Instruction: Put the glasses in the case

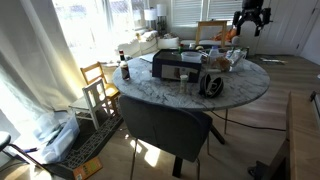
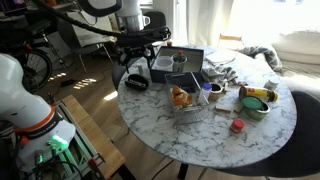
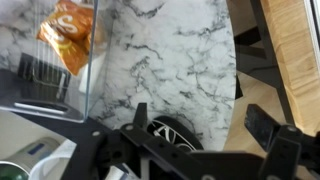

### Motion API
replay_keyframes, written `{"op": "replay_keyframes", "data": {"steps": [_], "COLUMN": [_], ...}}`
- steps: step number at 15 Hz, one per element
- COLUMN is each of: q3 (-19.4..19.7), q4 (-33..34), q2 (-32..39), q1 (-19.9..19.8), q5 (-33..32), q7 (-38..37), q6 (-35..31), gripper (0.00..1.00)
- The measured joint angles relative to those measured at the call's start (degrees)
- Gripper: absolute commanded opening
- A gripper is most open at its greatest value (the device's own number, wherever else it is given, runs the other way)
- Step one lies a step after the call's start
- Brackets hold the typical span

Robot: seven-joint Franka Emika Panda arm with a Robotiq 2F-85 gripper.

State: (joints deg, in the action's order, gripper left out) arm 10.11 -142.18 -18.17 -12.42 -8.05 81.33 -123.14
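Note:
A black oval case [image 3: 172, 135] lies near the edge of the round marble table [image 3: 170, 50]. Pale, thin lines show inside it; I cannot tell whether they are the glasses. The case also shows in both exterior views [image 1: 210, 83] [image 2: 135, 79]. My gripper [image 3: 200, 115] hangs above the case with its fingers spread wide and nothing between them. It shows in both exterior views [image 1: 250, 26] [image 2: 140, 60], clear of the table top. No separate pair of glasses is visible on the table.
A clear container with an orange snack bag [image 3: 65, 45] [image 2: 183, 98] stands next to the case. A black box [image 2: 180, 62] [image 1: 175, 68], a green tin [image 2: 256, 97] and a small red object [image 2: 237, 125] are on the table. A dark chair [image 1: 165, 125] stands at the table.

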Motion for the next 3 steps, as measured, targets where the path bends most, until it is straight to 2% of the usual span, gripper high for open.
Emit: {"op": "replay_keyframes", "data": {"steps": [3], "q3": [0.5], "q4": [0.2], "q2": [-2.22], "q1": [-1.58], "q5": [-4.57], "q7": [-4.4], "q6": [1.59], "gripper": [1.0]}}
